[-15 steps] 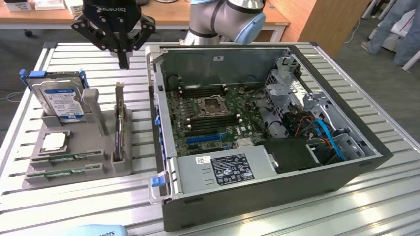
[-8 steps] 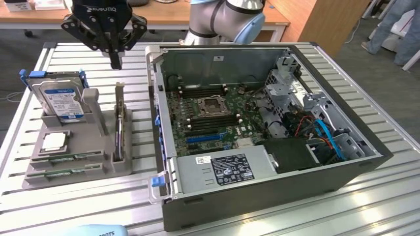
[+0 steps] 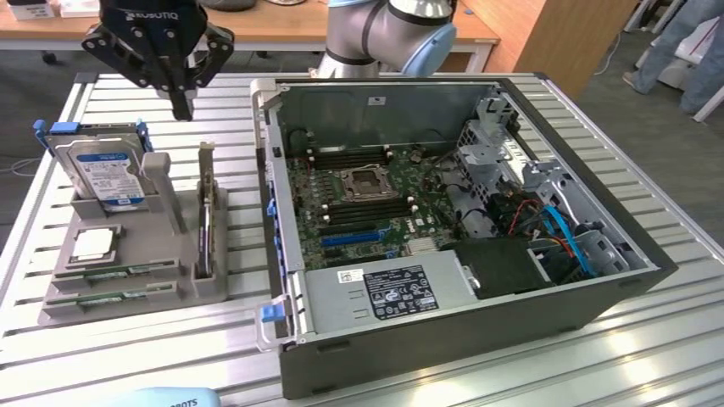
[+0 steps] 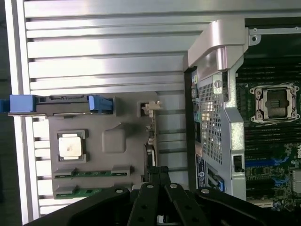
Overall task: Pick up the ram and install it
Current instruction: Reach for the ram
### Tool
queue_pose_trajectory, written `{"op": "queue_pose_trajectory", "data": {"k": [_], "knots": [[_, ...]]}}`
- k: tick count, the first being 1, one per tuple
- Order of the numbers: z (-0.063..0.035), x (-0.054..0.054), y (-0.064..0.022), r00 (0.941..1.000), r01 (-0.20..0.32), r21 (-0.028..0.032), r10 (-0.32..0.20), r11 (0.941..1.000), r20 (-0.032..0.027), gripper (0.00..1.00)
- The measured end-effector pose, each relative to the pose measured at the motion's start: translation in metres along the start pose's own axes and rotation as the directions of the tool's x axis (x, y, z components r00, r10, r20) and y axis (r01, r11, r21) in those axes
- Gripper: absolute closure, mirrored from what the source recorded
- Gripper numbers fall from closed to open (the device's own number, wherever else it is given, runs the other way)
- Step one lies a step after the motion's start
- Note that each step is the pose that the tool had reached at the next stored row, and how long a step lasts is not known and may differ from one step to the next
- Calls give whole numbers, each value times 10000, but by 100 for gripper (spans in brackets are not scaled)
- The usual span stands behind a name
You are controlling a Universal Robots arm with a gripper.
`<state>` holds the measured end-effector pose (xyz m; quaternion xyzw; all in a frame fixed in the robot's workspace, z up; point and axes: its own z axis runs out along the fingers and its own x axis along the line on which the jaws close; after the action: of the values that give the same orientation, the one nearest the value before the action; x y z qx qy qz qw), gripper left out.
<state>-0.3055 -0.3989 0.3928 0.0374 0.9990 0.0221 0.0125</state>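
Two rams, thin green sticks (image 3: 119, 273) (image 3: 104, 298), lie flat in the front slots of the grey parts holder (image 3: 136, 284); in the wrist view they are the green strips (image 4: 91, 173) (image 4: 77, 192). My gripper (image 3: 181, 108) hangs high above the holder's right edge, near the upright card, with its black fingers pressed together and nothing between them. The shut fingertips (image 4: 157, 173) show in the wrist view over the holder's edge, apart from the rams. The open computer case (image 3: 633, 280) lies on the exterior view's right with its motherboard (image 3: 362, 195) exposed.
On the holder stand a silver hard drive (image 3: 108, 174) in blue brackets, a square silver processor (image 3: 93, 244) and an upright card (image 3: 206, 216). Dark memory slots (image 3: 364, 210) flank the processor socket (image 3: 368, 182). The slatted metal table (image 3: 487, 373) runs all around.
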Motion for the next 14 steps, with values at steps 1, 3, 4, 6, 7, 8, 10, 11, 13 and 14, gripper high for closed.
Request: {"op": "queue_pose_trajectory", "data": {"k": [1,3,4,6,7,8,10,11,13,14], "knots": [[0,24,-1,10000,0,-1,0,10000,1,90],[-1,73,-5,10000,0,-1,0,10000,0,90],[-1,98,-7,10000,1,-1,-1,10000,1,90],[-2,152,-11,10000,1,0,-1,10000,0,90],[-2,180,-13,10000,0,0,0,10000,1,90],[-3,206,-15,10000,0,0,0,10000,-1,90],[-3,259,-19,10000,0,0,0,10000,0,90],[-4,284,-21,10000,-1,0,1,10000,0,90],[-5,330,-25,10000,0,0,0,10000,0,90],[-5,353,-26,10000,1,0,-1,10000,0,90]]}}
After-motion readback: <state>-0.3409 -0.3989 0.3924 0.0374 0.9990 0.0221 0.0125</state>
